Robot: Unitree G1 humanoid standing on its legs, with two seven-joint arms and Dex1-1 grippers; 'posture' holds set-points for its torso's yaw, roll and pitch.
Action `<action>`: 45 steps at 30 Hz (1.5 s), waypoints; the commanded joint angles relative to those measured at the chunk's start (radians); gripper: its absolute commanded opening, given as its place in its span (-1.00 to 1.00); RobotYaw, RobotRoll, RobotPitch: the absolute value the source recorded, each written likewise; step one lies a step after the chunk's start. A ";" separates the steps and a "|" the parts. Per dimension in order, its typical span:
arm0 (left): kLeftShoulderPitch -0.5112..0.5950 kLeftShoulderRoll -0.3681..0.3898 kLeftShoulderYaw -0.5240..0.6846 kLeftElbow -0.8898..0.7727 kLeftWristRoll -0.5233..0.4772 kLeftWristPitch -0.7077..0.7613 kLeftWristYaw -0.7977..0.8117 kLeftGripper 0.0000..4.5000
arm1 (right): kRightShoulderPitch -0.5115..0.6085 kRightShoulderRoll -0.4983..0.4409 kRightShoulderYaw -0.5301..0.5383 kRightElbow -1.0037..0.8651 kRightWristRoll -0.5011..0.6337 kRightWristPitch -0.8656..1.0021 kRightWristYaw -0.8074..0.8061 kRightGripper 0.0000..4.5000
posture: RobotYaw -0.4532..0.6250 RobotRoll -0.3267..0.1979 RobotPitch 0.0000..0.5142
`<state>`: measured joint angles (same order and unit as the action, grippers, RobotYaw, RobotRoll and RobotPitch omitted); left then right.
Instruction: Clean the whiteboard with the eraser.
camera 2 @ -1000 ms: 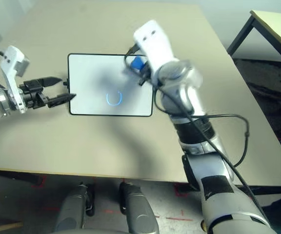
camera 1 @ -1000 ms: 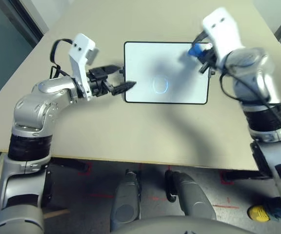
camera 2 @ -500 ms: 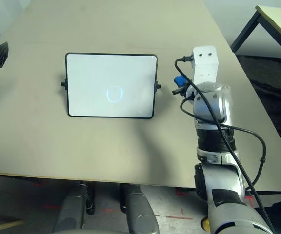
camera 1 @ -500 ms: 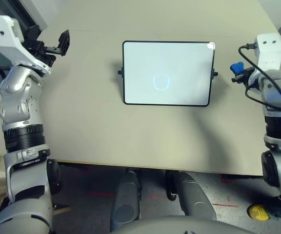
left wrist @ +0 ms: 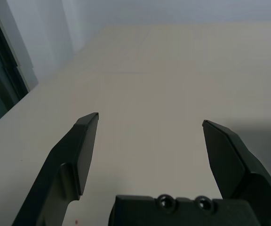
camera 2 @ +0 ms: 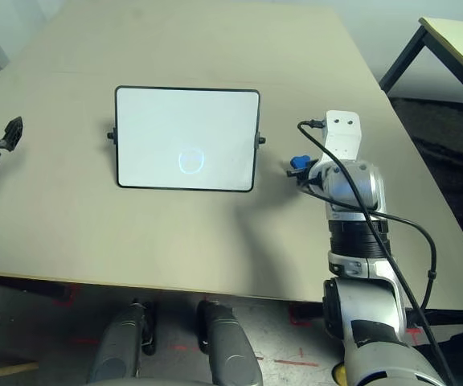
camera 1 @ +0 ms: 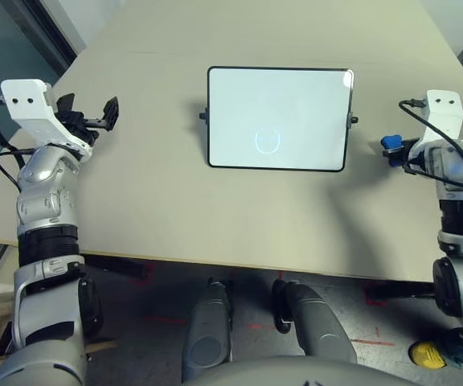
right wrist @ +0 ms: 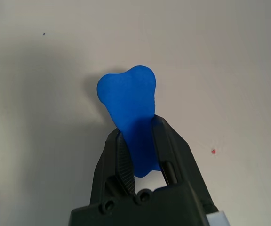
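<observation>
Right hand (right wrist: 142, 155), withdrawn off whiteboard (camera 1: 280, 119), clamps eraser (right wrist: 131, 106), seemingly mid-body.

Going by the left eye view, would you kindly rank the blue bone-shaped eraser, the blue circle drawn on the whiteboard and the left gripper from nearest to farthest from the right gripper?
1. The blue bone-shaped eraser: clamped in the right gripper itself, off the black-framed whiteboard's right side.
2. The blue drawn circle: low on the board, near its middle.
3. The left gripper: open, beyond the board's left side.
</observation>
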<state>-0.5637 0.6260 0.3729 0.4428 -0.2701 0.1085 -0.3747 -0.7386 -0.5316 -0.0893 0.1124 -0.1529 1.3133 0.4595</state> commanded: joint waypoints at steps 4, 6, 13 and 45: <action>-0.014 -0.010 -0.023 0.020 0.007 0.006 -0.015 1.00 | -0.001 -0.004 -0.021 0.018 0.069 0.012 -0.024 -0.24 | -0.18 0.25 -0.32; -0.019 -0.013 -0.028 0.017 0.006 0.010 -0.015 1.00 | -0.006 -0.007 -0.032 0.016 0.088 0.014 -0.027 0.05 | -0.18 0.25 -0.32; -0.033 -0.019 -0.040 0.006 0.003 0.016 -0.012 1.00 | -0.054 -0.029 -0.085 0.009 0.145 -0.018 -0.051 0.99 | -0.19 0.25 -0.33; -0.193 -0.138 -0.050 0.470 0.066 -0.334 0.107 1.00 | 0.047 0.005 -0.276 0.824 0.214 -1.517 -0.439 0.99 | -0.19 0.25 -0.39</action>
